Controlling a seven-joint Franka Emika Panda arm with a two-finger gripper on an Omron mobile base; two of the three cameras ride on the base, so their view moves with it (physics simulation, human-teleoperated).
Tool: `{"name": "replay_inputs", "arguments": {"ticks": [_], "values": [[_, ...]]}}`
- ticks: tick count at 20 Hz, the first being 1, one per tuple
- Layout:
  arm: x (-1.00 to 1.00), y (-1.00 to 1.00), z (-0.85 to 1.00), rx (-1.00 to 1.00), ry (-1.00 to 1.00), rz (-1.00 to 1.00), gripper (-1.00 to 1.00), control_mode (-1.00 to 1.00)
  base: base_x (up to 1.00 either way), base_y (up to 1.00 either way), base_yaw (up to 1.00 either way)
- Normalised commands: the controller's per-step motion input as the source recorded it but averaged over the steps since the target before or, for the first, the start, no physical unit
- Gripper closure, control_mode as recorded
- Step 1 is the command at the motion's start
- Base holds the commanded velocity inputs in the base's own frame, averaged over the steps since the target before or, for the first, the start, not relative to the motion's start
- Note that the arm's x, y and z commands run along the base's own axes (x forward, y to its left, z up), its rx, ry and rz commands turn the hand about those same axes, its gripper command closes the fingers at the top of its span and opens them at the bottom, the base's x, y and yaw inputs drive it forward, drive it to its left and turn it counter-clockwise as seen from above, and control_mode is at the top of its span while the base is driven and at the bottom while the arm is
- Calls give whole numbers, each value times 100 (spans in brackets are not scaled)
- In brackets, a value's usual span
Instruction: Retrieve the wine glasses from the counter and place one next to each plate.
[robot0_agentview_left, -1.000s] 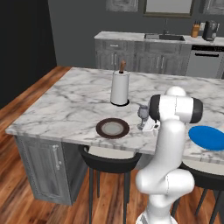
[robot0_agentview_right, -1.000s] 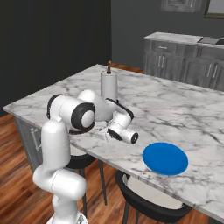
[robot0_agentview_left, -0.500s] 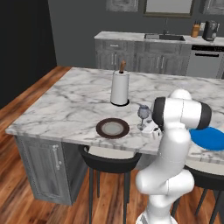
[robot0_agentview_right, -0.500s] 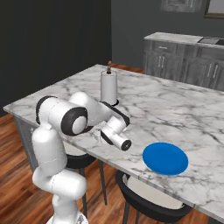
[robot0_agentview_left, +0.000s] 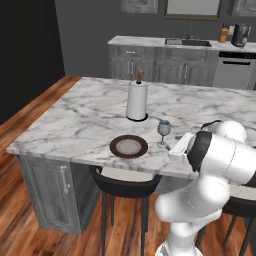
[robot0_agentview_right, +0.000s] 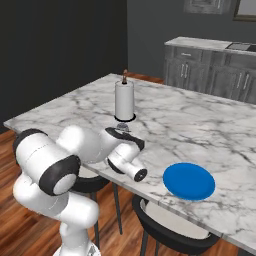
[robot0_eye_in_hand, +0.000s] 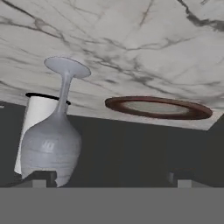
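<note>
Wine glass (robot0_agentview_left: 163, 132) beside brown-rimmed plate (robot0_agentview_left: 129, 147)

The island surface (robot0_agentview_left: 80, 120) is topped with polished white, grey-veined marble, and its cabinet is made of matt grey wood-grain panels. A small clear greyish stemmed wine glass (robot0_agentview_left: 164, 132) is rendered as smooth, translucent glass. The round plate with dark brown rim and pale grey centre (robot0_agentview_left: 129, 147) looks like glazed ceramic, while the solid bright blue round plate (robot0_agentview_right: 189, 180) is seen with a flat, matt finish. A white paper towel roll (robot0_agentview_left: 137, 100) is topped by a brown wooden knob. The floor (robot0_agentview_left: 30, 220) is laid in glossy reddish-brown wood planks.
</note>
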Motion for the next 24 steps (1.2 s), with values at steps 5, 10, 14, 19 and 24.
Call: {"name": "replay_inputs", "arguments": {"ticks": [5, 10, 14, 19, 24], "values": [[-62, -1, 100, 0, -5, 0, -100, -100, 0, 0, 0], [-83, 0, 100, 0, 0, 4, -100, -100, 0, 0, 0], [-84, 7, 100, 2, 0, 10, -100, -100, 0, 0, 0], [-89, 10, 99, 2, 0, 16, -100, -100, 0, 0, 0], [-89, 17, 75, 0, -8, 21, -100, -100, 0, 0, 0]]}}
